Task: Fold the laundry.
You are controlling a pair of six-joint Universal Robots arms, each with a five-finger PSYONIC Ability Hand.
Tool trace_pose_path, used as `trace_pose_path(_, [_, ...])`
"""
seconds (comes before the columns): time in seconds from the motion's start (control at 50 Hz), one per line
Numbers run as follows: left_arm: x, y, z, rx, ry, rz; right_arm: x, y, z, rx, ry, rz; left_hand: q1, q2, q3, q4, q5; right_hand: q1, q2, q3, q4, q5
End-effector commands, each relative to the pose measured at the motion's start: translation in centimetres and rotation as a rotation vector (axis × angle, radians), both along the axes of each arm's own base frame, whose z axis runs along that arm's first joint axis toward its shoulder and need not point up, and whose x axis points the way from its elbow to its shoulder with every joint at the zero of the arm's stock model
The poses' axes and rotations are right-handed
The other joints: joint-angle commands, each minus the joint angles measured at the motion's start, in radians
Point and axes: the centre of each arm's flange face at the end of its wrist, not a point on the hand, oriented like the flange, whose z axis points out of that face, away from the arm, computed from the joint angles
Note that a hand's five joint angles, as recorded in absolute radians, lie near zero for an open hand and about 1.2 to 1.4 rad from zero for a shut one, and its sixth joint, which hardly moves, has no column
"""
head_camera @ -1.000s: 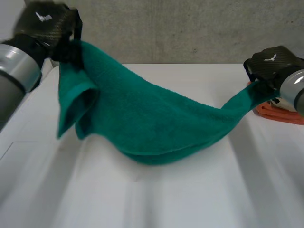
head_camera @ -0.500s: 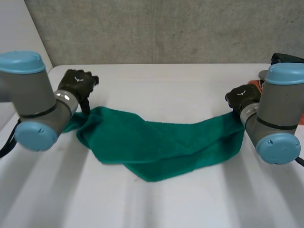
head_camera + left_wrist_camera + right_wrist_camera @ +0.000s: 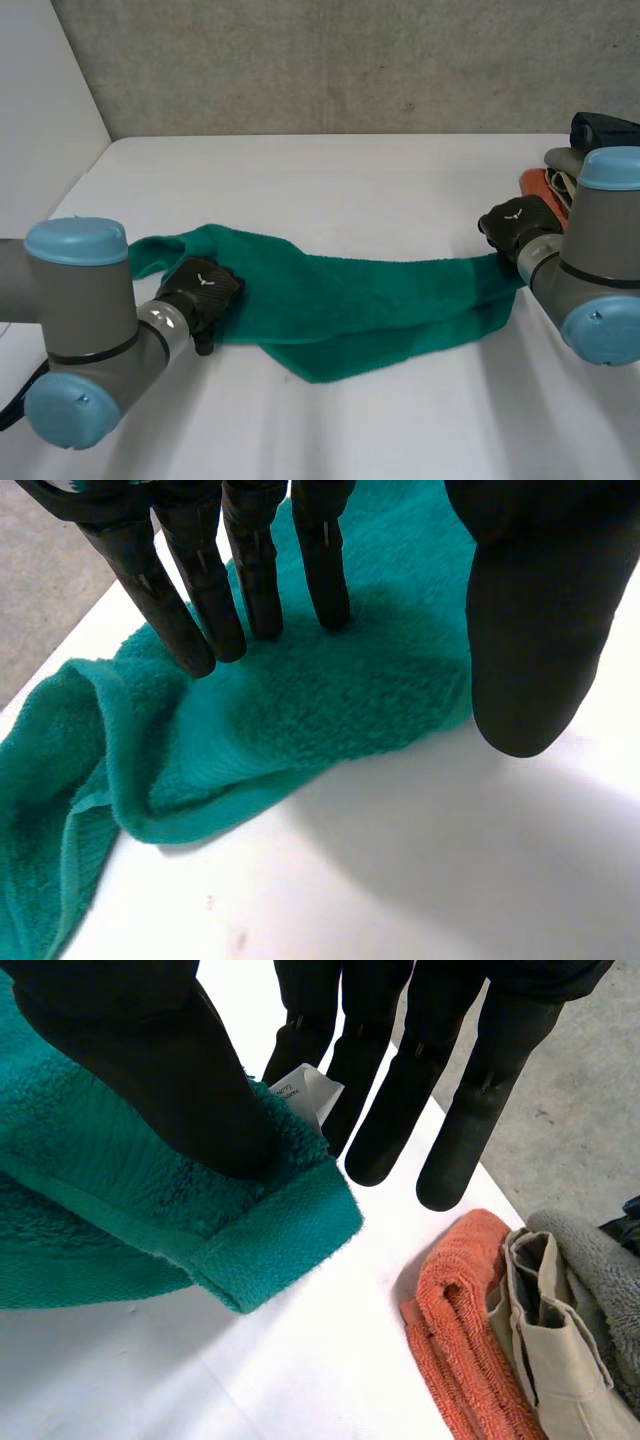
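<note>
On the white desk [image 3: 350, 180] the green towel [image 3: 370, 295] lay stretched out; the left hand [image 3: 205, 290] rested straight, spread fingers on one end; the right hand [image 3: 515, 225] pinched the opposite corner between thumb and fingers.

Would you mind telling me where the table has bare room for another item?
Bare: the table between the green towel and the wall, and the near strip in front of it. Crowded: the laundry pile beside the right hand.
</note>
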Motion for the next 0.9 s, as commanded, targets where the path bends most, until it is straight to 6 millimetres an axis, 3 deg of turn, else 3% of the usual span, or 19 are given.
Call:
trace_pose_path(0.02, [-0.2, -1.3, -1.2, -0.039, -0.052, -0.017, -0.2, 0.5, -0.4, 0.008, 0.001, 0.007, 0.09, 0.097, 0.097, 0.11, 0.115, 0.275, 0.213, 0.205, 0.196, 0.225])
trace_pose_path(0.12, [-0.7, -2.1, -1.2, -0.073, -0.039, -0.03, -0.2, 0.7, -0.6, 0.004, -0.001, 0.013, 0.398, 0.405, 0.405, 0.418, 0.423, 0.275, 0.213, 0.205, 0.196, 0.225])
trace_pose_path(0.18, [-1.0, -2.7, -0.9, -0.099, -0.024, -0.031, -0.3, 0.8, -0.7, 0.001, -0.002, 0.013, 0.855, 0.862, 0.862, 0.875, 0.881, 0.275, 0.213, 0.205, 0.196, 0.225])
trace_pose_path(0.24, [-1.1, -3.4, 0.1, -0.136, -0.01, -0.013, -0.4, 0.9, -0.4, -0.003, -0.002, 0.011, 0.912, 0.919, 0.919, 0.932, 0.938, 0.275, 0.213, 0.205, 0.196, 0.225])
trace_pose_path(0.32, [-1.1, -3.2, 3.0, -0.185, 0.052, 0.016, -0.9, 0.8, 1.1, -0.03, -0.01, -0.003, 0.912, 0.919, 0.919, 0.932, 0.938, 0.275, 0.213, 0.205, 0.196, 0.225])
trace_pose_path(0.4, [-0.5, -2.5, 10.2, -0.291, 0.258, 0.06, -1.3, 1.3, 3.5, -0.045, -0.008, 0.021, 0.912, 0.919, 0.919, 0.932, 0.938, 0.275, 0.213, 0.205, 0.196, 0.225])
trace_pose_path(0.46, [0.0, -2.3, 10.9, -0.256, 0.295, 0.076, -1.4, 1.8, 4.5, -0.027, 0.012, 0.052, 0.912, 0.919, 0.919, 0.932, 0.938, 0.275, 0.213, 0.205, 0.196, 0.225])
trace_pose_path(0.56, [1.0, -0.9, 11.3, -0.164, 0.242, 0.081, -2.6, 3.5, 6.8, 0.034, 0.122, 0.092, 0.912, 0.919, 0.919, 0.932, 0.938, 0.275, 0.213, 0.205, 0.196, 0.225])
trace_pose_path(0.68, [1.3, 0.4, 9.2, 0.01, 0.122, 0.053, -1.9, 5.4, 6.6, 0.108, 0.203, 0.201, 0.912, 0.919, 0.919, 0.932, 0.938, 0.275, 0.213, 0.205, 0.196, 0.225])
trace_pose_path(0.78, [0.7, -2.8, 5.6, 0.061, 0.095, 0.072, -0.6, 5.5, 3.9, 0.167, 0.203, 0.235, 0.912, 0.919, 0.919, 0.932, 0.938, 0.275, 0.213, 0.205, 0.196, 0.225])
trace_pose_path(0.9, [0.3, -6.6, 2.7, 0.059, 0.093, 0.096, 0.4, 3.8, 1.6, 0.13, 0.147, 0.17, 0.912, 0.919, 0.919, 0.932, 0.938, 0.275, 0.213, 0.205, 0.196, 0.225])
